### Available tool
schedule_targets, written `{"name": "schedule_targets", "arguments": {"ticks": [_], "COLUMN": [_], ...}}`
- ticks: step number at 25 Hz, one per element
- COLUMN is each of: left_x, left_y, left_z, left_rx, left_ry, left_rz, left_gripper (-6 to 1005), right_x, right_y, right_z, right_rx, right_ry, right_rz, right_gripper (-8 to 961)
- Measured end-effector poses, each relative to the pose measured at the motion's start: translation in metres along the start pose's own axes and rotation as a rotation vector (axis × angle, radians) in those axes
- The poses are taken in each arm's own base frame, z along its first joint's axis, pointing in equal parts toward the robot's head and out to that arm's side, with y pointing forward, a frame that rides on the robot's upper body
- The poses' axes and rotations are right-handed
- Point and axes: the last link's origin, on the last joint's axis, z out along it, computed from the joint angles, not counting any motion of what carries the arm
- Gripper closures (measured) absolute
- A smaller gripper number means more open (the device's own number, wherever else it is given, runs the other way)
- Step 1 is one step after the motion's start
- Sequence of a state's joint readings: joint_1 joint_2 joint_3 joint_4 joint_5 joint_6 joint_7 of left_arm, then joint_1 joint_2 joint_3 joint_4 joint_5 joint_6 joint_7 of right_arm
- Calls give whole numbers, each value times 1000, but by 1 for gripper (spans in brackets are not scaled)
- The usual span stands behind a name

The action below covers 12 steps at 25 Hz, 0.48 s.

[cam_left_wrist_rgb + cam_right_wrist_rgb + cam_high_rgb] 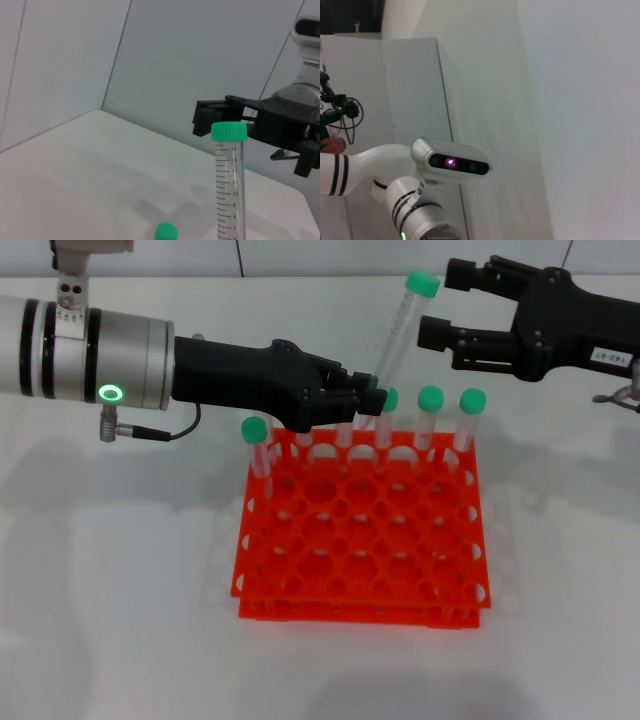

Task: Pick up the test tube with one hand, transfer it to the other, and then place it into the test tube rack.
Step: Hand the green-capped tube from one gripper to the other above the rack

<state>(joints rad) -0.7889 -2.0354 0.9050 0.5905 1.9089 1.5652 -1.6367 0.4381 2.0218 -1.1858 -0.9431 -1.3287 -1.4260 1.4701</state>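
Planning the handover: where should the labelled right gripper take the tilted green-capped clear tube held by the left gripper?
Probably just under the green cap of the test tube, coming from the robot's right. The left gripper clamps its lower end; the right gripper is open beside the cap.

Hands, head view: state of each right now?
Left hand: closed on the clear green-capped plastic test tube, above the rack.
Right hand: open, around the tube's cap.

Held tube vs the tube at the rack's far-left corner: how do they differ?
The held tube is lifted above the rack, gripped at its lower end by the left gripper; the corner tube sits in a hole. The held tube leans toward the open right gripper; the corner tube is nearly upright. Both are clear with green caps.
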Motion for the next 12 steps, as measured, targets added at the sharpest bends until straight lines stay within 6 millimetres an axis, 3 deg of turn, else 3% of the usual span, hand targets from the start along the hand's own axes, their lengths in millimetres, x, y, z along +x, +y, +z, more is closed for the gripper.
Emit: {"name": "schedule_targets", "arguments": {"ticks": [12], "left_x": [-1], "left_y": [2], "left_z": [1], "left_rx": [-14], "left_ry": [4], "left_rz": [1], "left_gripper": [731], "right_x": [-2], "right_y": [-1], "right_z": [9], "right_rx": [-18], "right_ry": [0], "right_rz": [4], "right_gripper": [163]}}
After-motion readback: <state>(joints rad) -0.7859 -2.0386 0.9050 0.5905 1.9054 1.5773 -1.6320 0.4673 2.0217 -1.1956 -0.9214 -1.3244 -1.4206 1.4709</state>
